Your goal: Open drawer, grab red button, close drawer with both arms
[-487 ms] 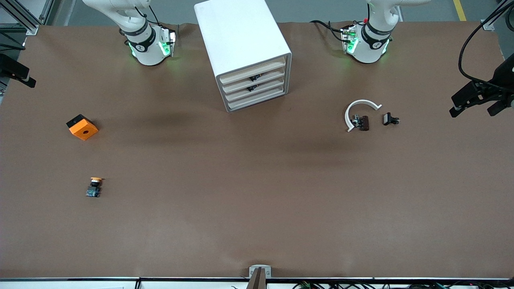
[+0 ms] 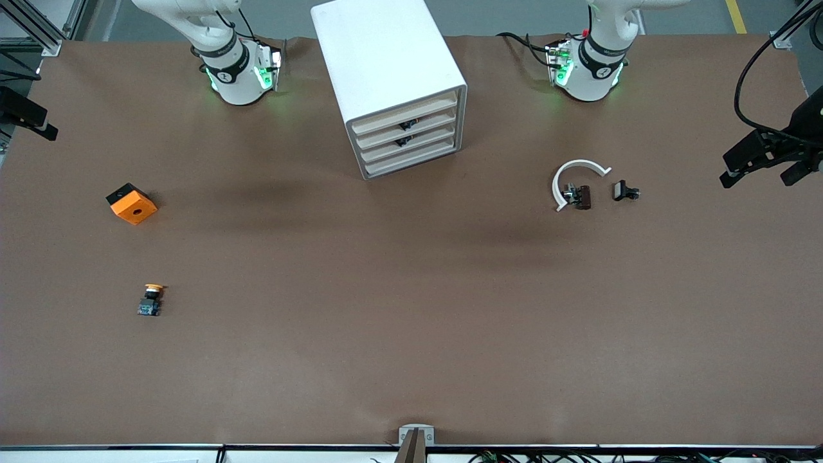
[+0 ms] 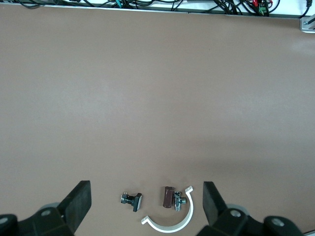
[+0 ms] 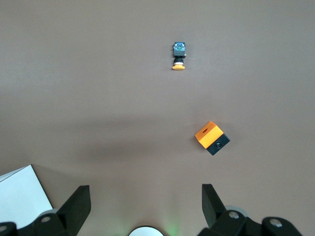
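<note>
Both grippers, left [image 3: 142, 206] and right [image 4: 142, 206], are hanging high with jaws apart, well away from the cabinet [image 2: 392, 83] (drawers all shut).

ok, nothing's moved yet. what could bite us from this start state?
1. The cabinet has four alike drawers, all shut; pulling the wrong one seems easy.
2. The orange-capped button on the table could be grabbed by mistake; no red one shows.
3. Left gripper and right gripper are open, high over the table; reaches may cross at the cabinet.

Left gripper [image 3: 142, 209] and right gripper [image 4: 142, 206] high above table (fingers spread wide).
</note>
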